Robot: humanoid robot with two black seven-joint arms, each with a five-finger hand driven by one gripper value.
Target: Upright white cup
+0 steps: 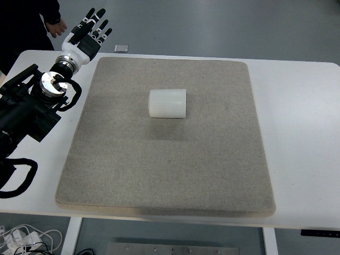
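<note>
On my feed the left arm (26, 111) came in from the left edge, a bulky black assembly lying over the white worktop (297, 106), and I saw a loop of black cable (16, 178) hanging beside it near the front edge. At the end of that arm the left hand (85, 37) sat beyond the far left corner of the mat, its white palm turned up the picture and its black-tipped fingers (98, 18) spread straight and apart, holding nothing. Just behind it, at the top left corner, I could make out a person's hand (56, 25) and a dark sleeve. A small flat grey object (121, 48) lay on the floor just past the worktop's far edge, near the left hand; I could not tell what it was. The grey felt mat (170, 175) covered most of the worktop, lying flat and square to it. The white cup (168, 103) lay on its side on the mat, a little beyond the middle and slightly left of centre, its long axis running left to right, well apart from the hand; I could not tell which end was the mouth. To the right of the mat I saw only bare worktop, and the right arm did not show on my feed.
</note>
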